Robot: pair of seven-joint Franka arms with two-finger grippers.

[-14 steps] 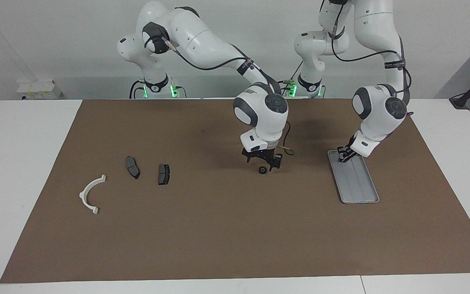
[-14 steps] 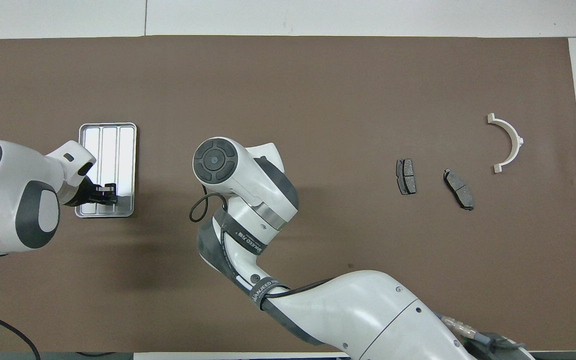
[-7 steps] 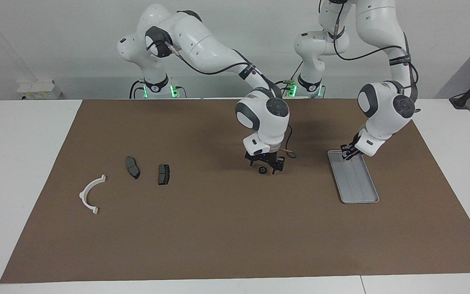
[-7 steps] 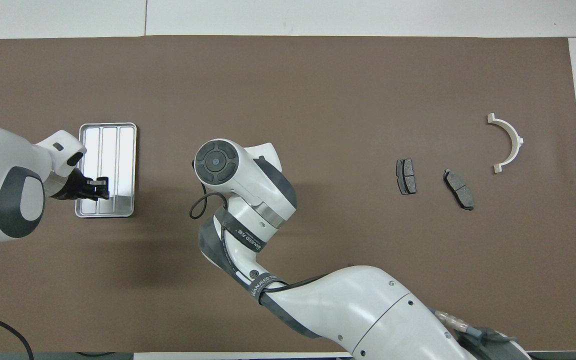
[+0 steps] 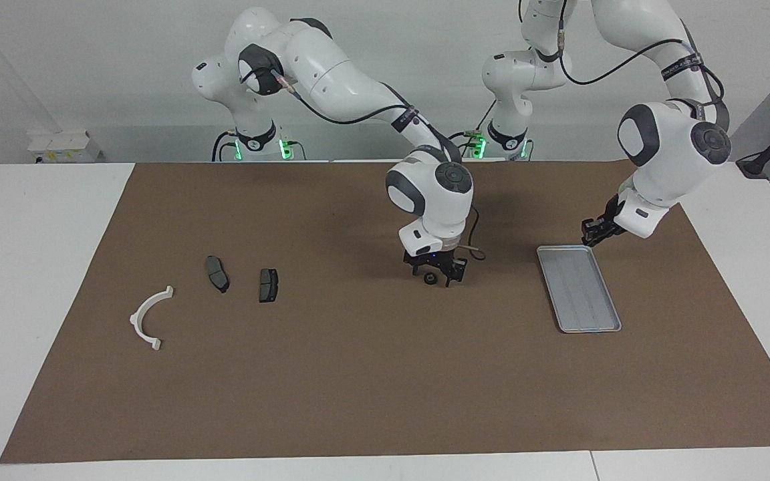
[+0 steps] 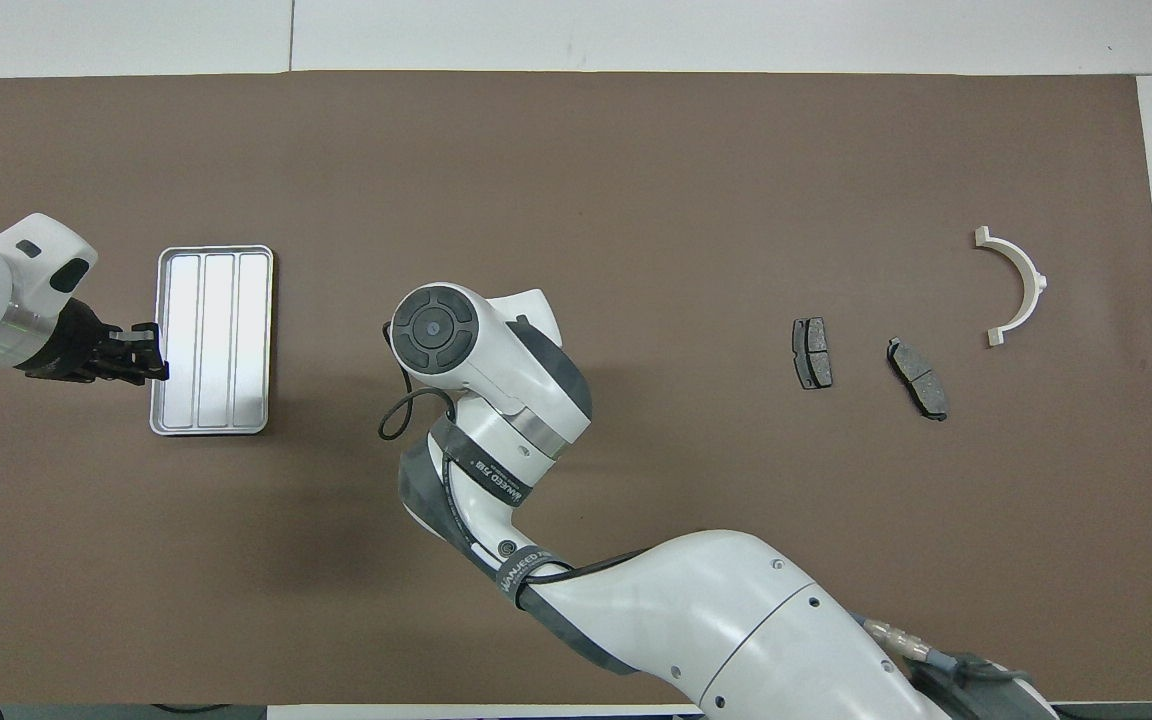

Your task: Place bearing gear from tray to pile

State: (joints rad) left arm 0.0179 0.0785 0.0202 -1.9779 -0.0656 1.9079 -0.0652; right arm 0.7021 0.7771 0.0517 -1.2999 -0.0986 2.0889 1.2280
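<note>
While the bearing gear (image 5: pixel 430 279) sits on the brown mat (image 5: pixel 358 374) mid-table, between tray (image 5: pixel 579 288) and pile (image 5: pixel 214 287), the right gripper (image 5: pixel 436 275) straddles it, fingers apart. Left gripper (image 5: pixel 593 234) hangs above the tray's robot-side corner; can't tell its finger state. Pile: white half-ring bracket (image 5: pixel 149 318), two brake pads (image 5: pixel 269 284).

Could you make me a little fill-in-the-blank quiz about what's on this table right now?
1. The metal tray has ____ lying in it.
2. The small black gear sits under the ____ gripper.
3. Beside the white half-ring lie ____ dark pads.
4. The left gripper hangs over the tray's ____.

Missing words: nothing; right; two; edge
</note>
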